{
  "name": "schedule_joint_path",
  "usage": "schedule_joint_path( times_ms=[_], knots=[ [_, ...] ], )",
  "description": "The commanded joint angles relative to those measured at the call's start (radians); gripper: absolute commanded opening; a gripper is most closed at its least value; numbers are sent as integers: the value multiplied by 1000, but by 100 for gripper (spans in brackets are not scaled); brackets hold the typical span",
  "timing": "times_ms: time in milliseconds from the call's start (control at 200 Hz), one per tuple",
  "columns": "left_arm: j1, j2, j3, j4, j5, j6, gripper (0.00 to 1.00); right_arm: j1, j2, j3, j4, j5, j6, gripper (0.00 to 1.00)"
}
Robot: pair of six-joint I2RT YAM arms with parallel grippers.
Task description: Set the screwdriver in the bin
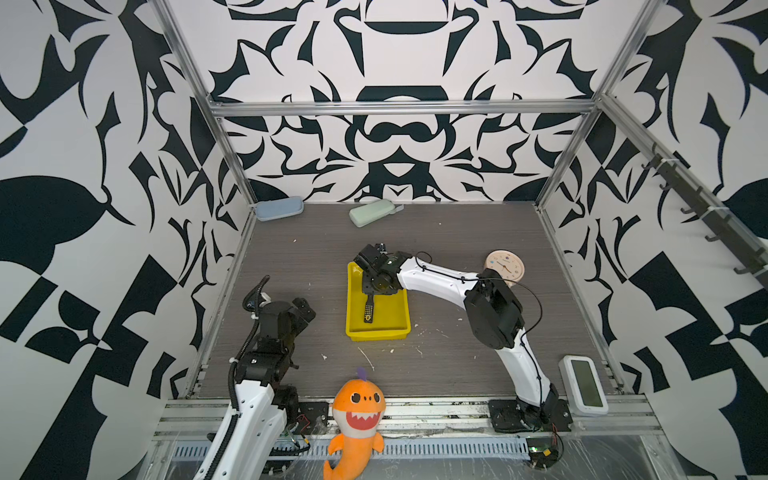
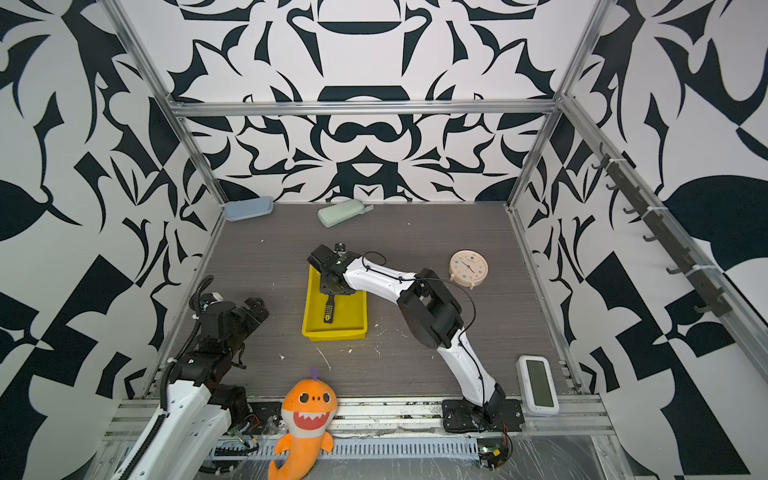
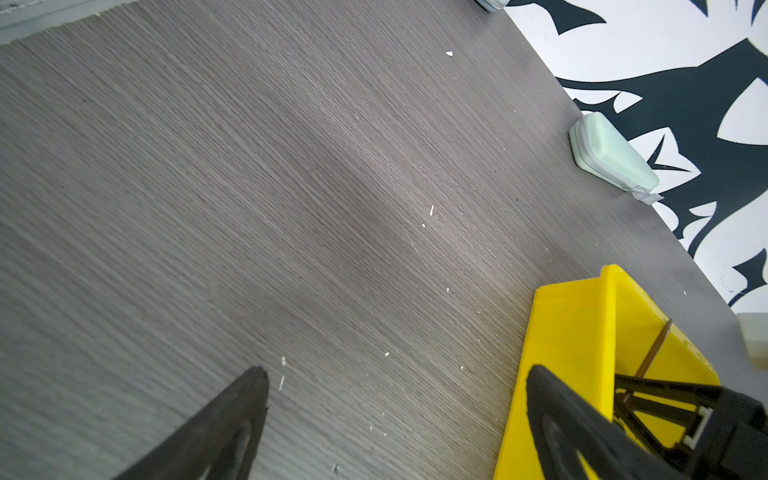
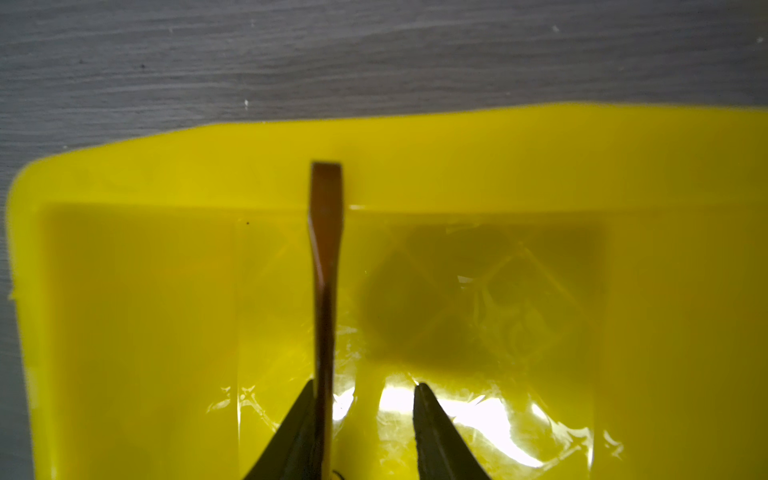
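Observation:
The yellow bin stands at the table's middle. The screwdriver is inside it, black yellow-dotted handle toward the front. My right gripper hangs over the bin's far half. In the right wrist view its jaws stand apart; the dark shaft lies along one finger, with a gap to the other, and its flat tip reaches the bin's end wall. My left gripper is open and empty, left of the bin.
A pale blue case and a green case lie against the back wall. A round clock stands at the right. A white device with a screen sits front right, and an orange shark plush on the front rail.

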Motion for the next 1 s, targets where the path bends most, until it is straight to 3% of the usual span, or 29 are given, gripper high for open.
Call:
schedule_joint_path(
  times_ms=[0,510,710,810,905,995],
  knots=[
    [-1,-3,-13,-13,-16,-16,99,-9,-79,-53,-6,34,24,39],
    [-1,13,-11,-5,-16,-16,99,-14,-170,-80,-15,20,0,38],
    [-1,24,-7,-4,-12,-15,99,-63,-344,-107,-70,143,-119,43],
    [-1,19,-9,-4,-12,-15,99,-154,-460,-214,-58,223,-178,51],
    [-1,11,-10,-5,-12,-15,99,-279,-577,-362,-32,302,-209,72],
    [-1,6,-13,-4,-10,-13,99,-384,-711,-544,54,383,-254,78]
  ],
)
